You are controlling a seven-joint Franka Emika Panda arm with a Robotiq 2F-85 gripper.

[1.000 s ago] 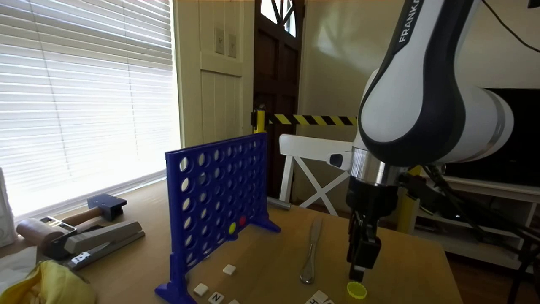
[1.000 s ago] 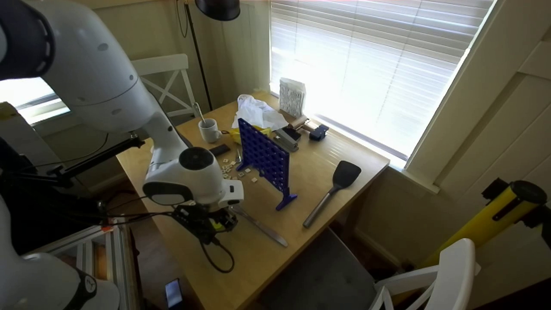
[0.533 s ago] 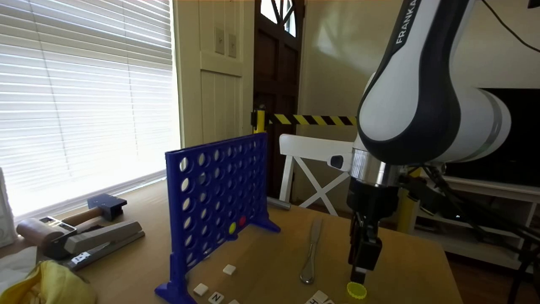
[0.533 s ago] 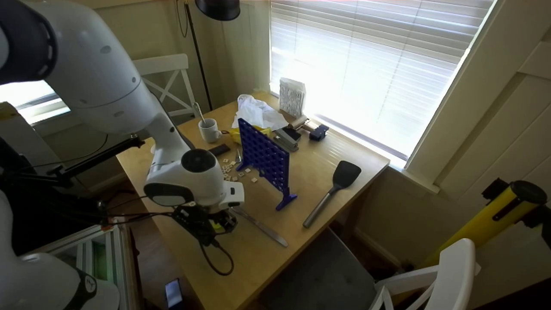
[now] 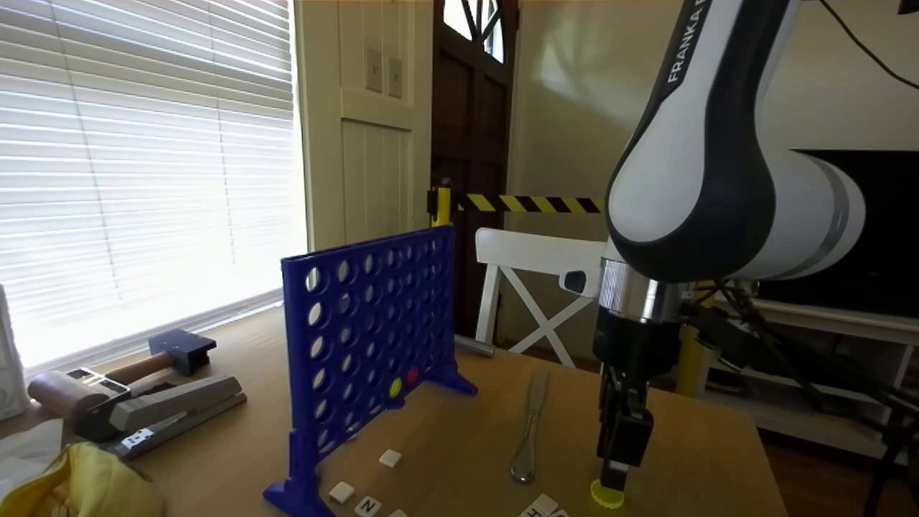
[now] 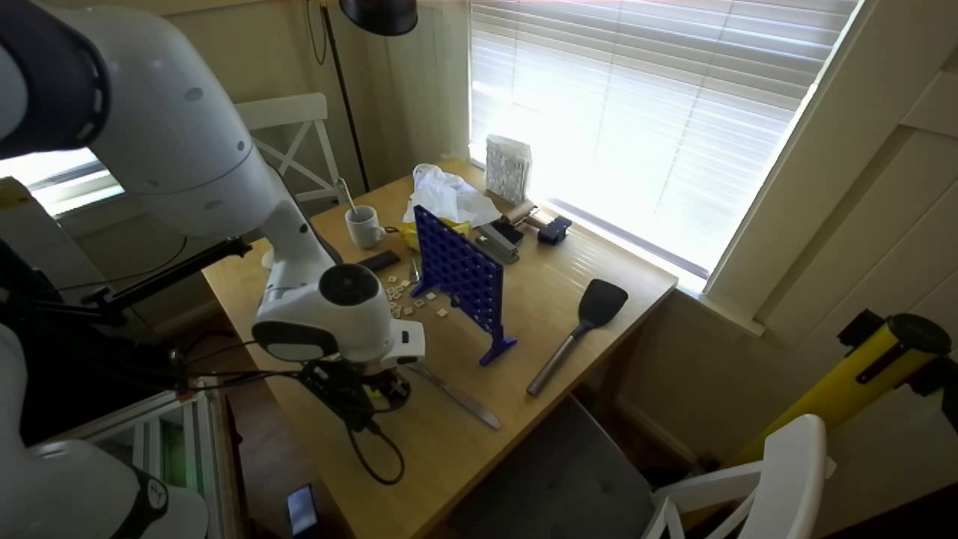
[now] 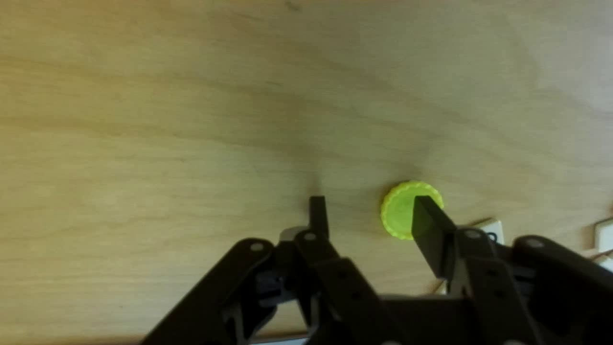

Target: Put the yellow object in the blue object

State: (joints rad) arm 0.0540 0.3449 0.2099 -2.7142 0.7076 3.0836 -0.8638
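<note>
The yellow token [image 5: 607,497] lies flat on the table in an exterior view, just under my gripper's fingertips. It also shows in the wrist view [image 7: 398,211], where the right finger [image 7: 433,235] covers its right part. My gripper [image 7: 370,203] is open and empty, pointing down just above the table. The token sits right of the middle of the gap, not between the pads. The blue grid [image 5: 357,316] stands upright away from the gripper and shows in an exterior view too [image 6: 458,269]. Low in the grid are a yellow disc [image 5: 395,388] and a red disc [image 5: 413,375].
A knife [image 5: 530,431] lies between gripper and grid. White letter tiles [image 5: 367,506] are scattered near the grid and the token. A stapler [image 5: 179,413] and a mallet [image 5: 179,352] lie beyond the grid. A spatula [image 6: 599,303] and a mug [image 6: 364,228] are also on the table.
My open gripper has come down a little and shifted slightly right in an exterior view, so its fingertip now overlaps the token's upper edge there. The token and grid have not moved.
</note>
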